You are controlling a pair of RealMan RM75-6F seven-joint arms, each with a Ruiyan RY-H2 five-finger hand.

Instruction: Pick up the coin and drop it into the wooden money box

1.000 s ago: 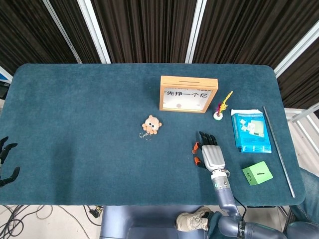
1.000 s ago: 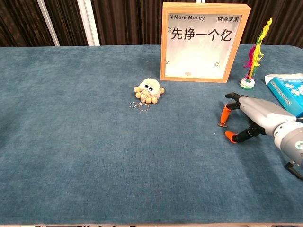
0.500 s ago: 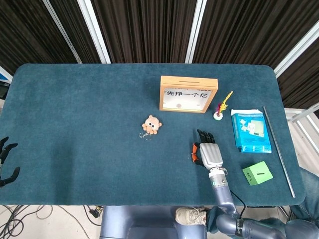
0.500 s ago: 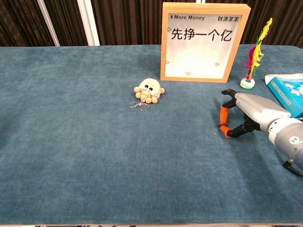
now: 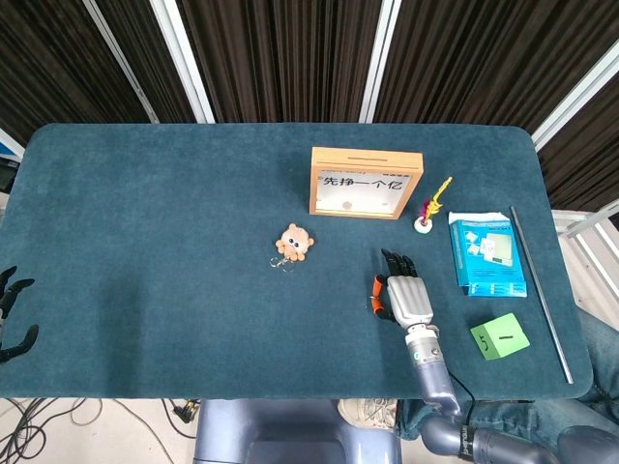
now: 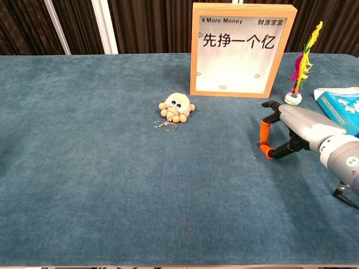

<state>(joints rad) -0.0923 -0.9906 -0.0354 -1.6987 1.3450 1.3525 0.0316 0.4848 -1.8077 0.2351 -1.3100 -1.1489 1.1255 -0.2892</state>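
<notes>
The wooden money box stands upright mid-table with a white front bearing Chinese text, and its slot is on the top edge; the chest view shows the money box too. My right hand hovers low over the cloth in front of and slightly right of the box. In the chest view my right hand has its orange fingertips pinched together, with the small dark coin barely visible between them. My left hand stays at the far left table edge, fingers apart and holding nothing.
A plush octopus keychain lies left of the right hand. A feather toy, a blue box, a green cube and a long metal rod sit to the right.
The right hand's thumb and finger closed together over the coin that lay on the cloth, and the hand shifted slightly toward the box. The left hand has not moved.
</notes>
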